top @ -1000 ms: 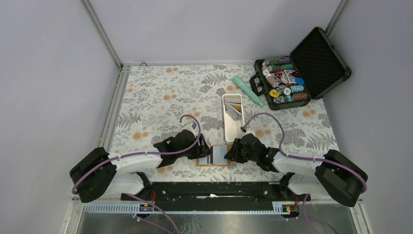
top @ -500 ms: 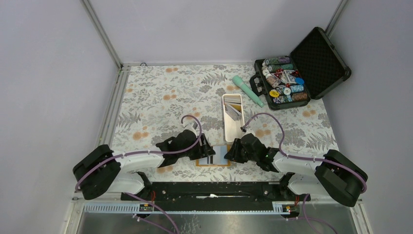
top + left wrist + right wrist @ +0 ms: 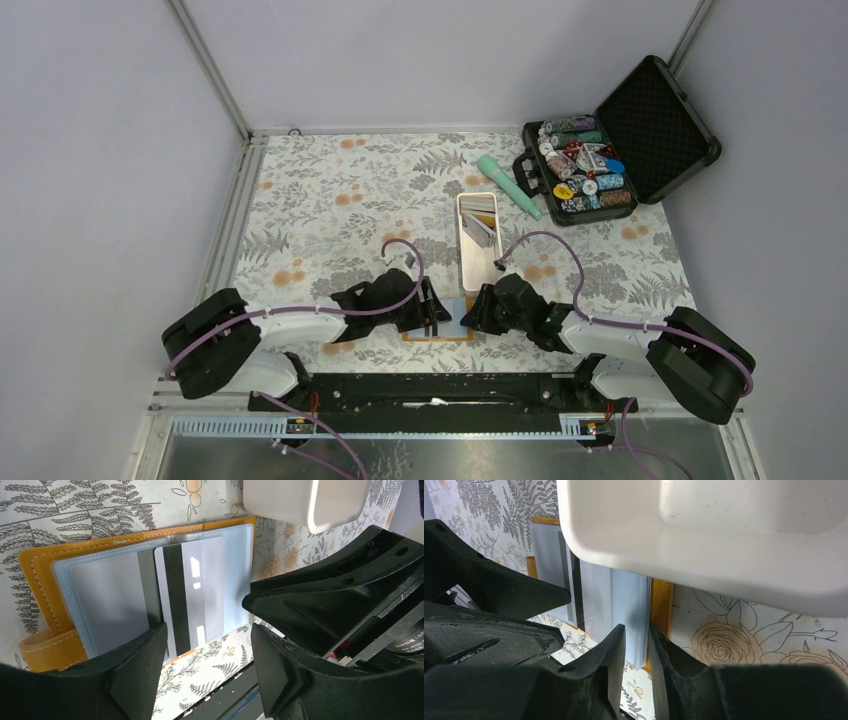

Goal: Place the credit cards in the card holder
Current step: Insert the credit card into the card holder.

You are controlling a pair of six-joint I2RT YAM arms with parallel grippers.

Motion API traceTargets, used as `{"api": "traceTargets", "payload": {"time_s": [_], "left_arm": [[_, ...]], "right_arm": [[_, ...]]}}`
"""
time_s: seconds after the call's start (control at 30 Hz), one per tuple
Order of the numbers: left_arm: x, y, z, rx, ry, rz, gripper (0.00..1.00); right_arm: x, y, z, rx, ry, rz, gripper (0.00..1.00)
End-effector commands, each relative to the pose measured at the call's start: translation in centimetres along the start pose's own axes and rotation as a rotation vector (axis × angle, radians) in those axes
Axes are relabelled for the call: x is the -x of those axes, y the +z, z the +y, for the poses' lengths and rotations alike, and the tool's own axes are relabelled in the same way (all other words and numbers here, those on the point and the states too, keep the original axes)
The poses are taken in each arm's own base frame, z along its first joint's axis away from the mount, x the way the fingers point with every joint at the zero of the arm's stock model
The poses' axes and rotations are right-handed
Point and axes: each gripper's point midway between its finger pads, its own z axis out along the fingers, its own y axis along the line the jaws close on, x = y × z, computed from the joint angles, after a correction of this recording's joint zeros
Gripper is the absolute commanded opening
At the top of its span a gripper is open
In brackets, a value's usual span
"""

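Between the black fingers of your right gripper (image 3: 636, 636) sits the edge of the see-through blue pockets of the small orange leather-like card holder (image 3: 660, 605). The fingers are almost closed and pinch it. Your left gripper (image 3: 207, 635) is spread wide and holds nothing. Under it, a smooth grey plastic credit card (image 3: 187, 580) with a black stripe lies flat on the open holder. The holder sits by a long white plastic tray (image 3: 300, 502) on the flowery tablecloth (image 3: 330, 190).

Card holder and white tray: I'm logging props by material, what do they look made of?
Card holder: orange leather or faux leather, matte, judging by the stitched edge; its pockets look like clear bluish soft plastic. White tray: probably smooth hard plastic, slight sheen, rounded moulded corners.
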Motion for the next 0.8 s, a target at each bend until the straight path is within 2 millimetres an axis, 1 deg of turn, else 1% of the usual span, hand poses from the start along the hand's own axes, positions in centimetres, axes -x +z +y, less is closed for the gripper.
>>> {"api": "traceTargets", "payload": {"time_s": [0.0,0.23,0.37,0.77], "left_arm": [[0.0,0.5,-0.1,0.012,-0.009,-0.009,0.65],[0.1,0.8,-1.1,-0.037,-0.014,-0.025,0.65],[0.3,1.0,-1.1,-0.043,-0.012,-0.038,0.65],[0.9,1.3,-2.4,-0.096,0.006,-0.064,0.65]], "right_arm": [[-0.4,-0.1,-0.5,-0.023,-0.011,0.020,0.31],[-0.4,0.0,-0.4,-0.020,-0.009,0.022,0.31],[-0.4,0.0,-0.4,-0.018,-0.009,0.024,0.31],[-0.6,0.1,-0.5,-0.020,-0.010,0.031,0.31]]}}
